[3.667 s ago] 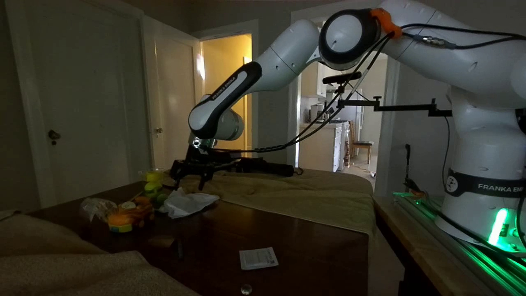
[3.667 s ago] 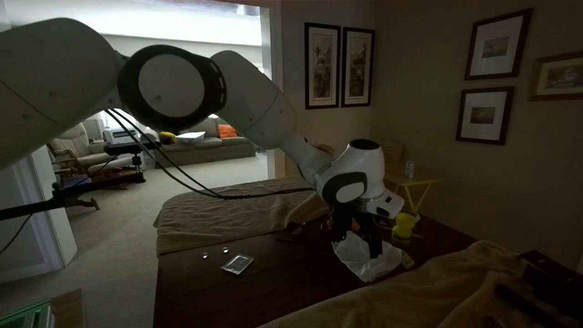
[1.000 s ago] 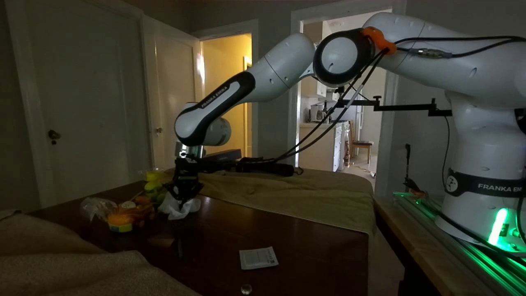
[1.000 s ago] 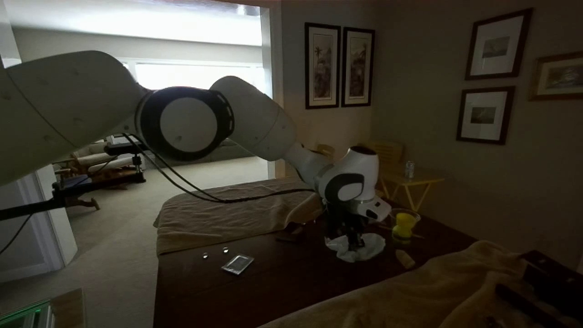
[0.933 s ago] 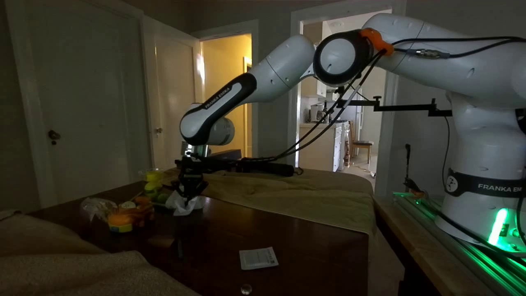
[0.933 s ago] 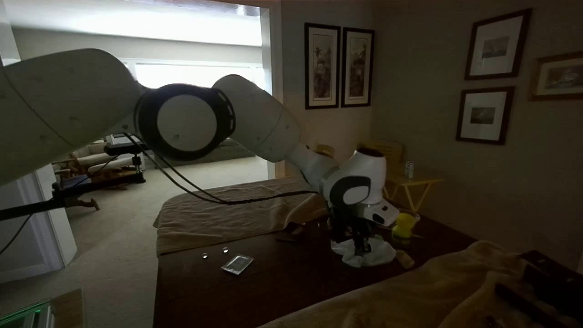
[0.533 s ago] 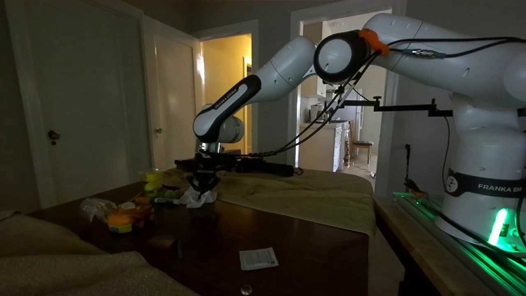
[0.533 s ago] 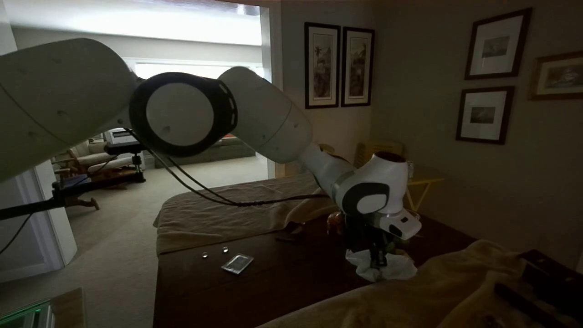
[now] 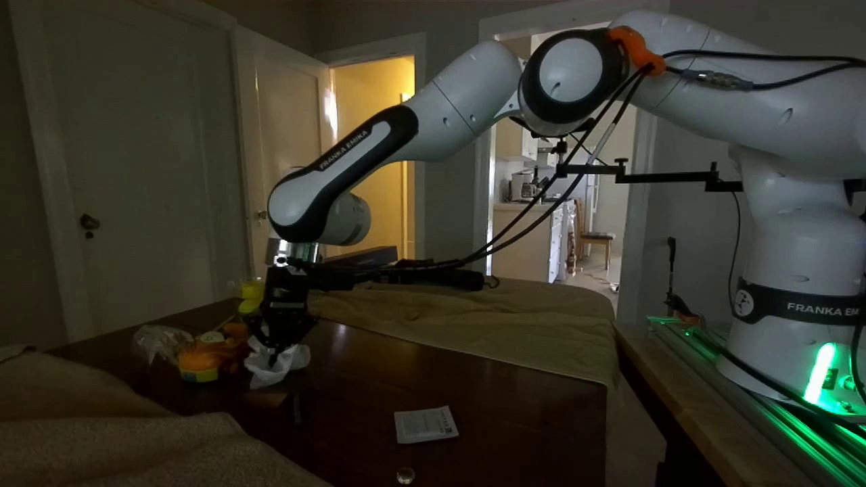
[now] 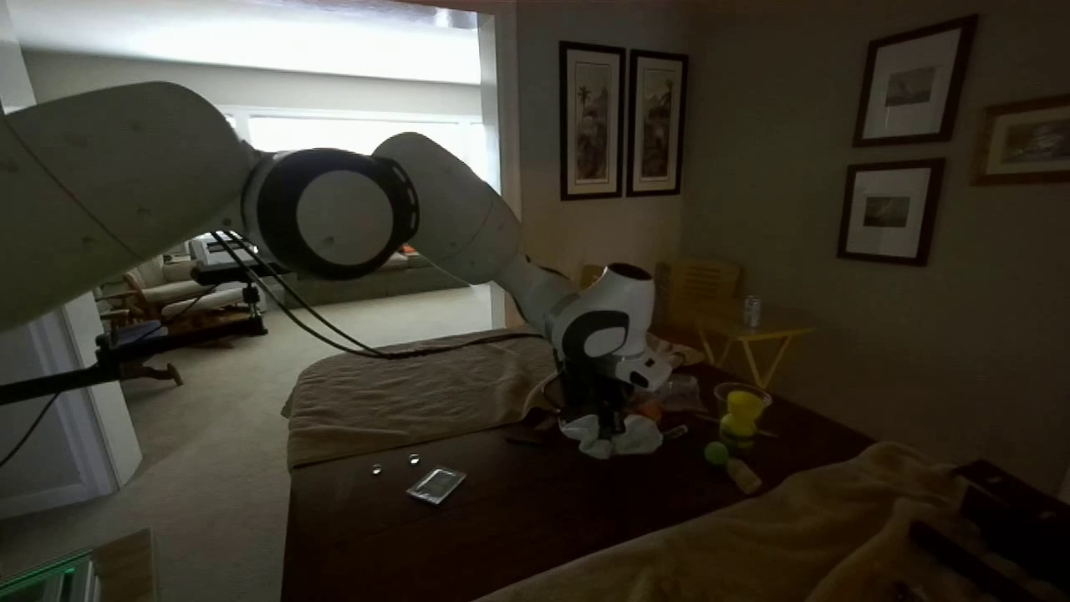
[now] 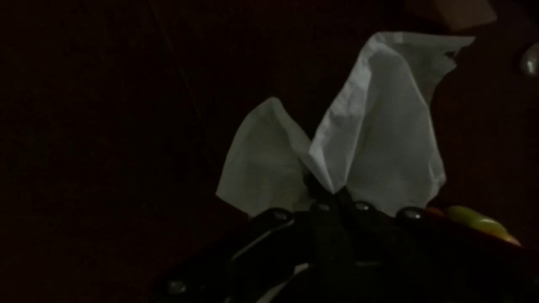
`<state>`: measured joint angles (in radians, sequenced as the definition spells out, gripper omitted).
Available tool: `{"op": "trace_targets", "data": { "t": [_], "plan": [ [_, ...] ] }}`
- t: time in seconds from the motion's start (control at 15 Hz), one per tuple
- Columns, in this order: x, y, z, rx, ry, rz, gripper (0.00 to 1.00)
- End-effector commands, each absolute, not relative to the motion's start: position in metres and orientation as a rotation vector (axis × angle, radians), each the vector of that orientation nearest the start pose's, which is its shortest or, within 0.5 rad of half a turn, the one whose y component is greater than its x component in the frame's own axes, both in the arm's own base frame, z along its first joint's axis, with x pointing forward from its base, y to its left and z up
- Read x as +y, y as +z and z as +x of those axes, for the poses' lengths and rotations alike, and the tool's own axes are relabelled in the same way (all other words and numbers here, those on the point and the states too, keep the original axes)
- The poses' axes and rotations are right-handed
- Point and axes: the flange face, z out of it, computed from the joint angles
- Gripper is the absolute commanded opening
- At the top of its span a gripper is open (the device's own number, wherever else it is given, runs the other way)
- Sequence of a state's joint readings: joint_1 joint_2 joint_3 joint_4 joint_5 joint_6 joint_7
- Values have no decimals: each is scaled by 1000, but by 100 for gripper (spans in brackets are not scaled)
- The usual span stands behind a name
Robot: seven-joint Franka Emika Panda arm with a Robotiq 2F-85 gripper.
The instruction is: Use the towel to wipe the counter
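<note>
The towel is a thin white sheet (image 11: 387,147), bunched at its middle, where my gripper (image 11: 332,191) is shut on it. Its loose corners fan out beyond the fingertips in the dim wrist view. Both exterior views show the towel (image 9: 298,357) spread at the foot of the downward-pointing gripper (image 10: 610,425), low over the dark wooden counter (image 9: 487,385). The towel's lower folds seem to touch the wood, though contact is hard to make out. The pinched part is hidden between the fingers.
Close beside the towel lies an orange toy (image 9: 203,358) with a clear plastic bag (image 9: 159,341). A yellow item (image 10: 741,410), a green ball (image 10: 715,453), a flat packet (image 10: 436,485) and small glass beads (image 10: 414,459) are scattered around. Brown cloth (image 10: 435,385) covers the counter's ends.
Several seconds ago the jaws stood open over the towel; now they grip it. Over the last second gripper and towel swept towards the wrapped cloth end, then back to beside the orange toy.
</note>
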<state>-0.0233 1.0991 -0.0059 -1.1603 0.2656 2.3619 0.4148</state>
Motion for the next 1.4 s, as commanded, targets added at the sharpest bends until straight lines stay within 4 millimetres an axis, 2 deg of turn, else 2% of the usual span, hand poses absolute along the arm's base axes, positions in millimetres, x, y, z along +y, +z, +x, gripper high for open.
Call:
{"op": "trace_targets", "data": {
  "t": [0.0,0.13,0.33,0.47,0.53,0.67,1.0,1.13,1.2,1.33],
  "plan": [
    [-49,122,761,984,-82,-2774,1],
    [-88,114,751,1132,-76,-2741,1],
    [-151,113,733,1363,-80,-2658,1],
    [-171,118,730,1406,-87,-2633,1],
    [-171,123,732,1372,-97,-2644,1],
    [-157,129,739,1284,-112,-2671,1],
    [-67,146,758,911,-142,-2759,1],
    [-42,152,761,827,-153,-2764,1],
    [-40,152,763,822,-160,-2761,1],
    [-53,152,762,886,-169,-2749,1]
  ]
}}
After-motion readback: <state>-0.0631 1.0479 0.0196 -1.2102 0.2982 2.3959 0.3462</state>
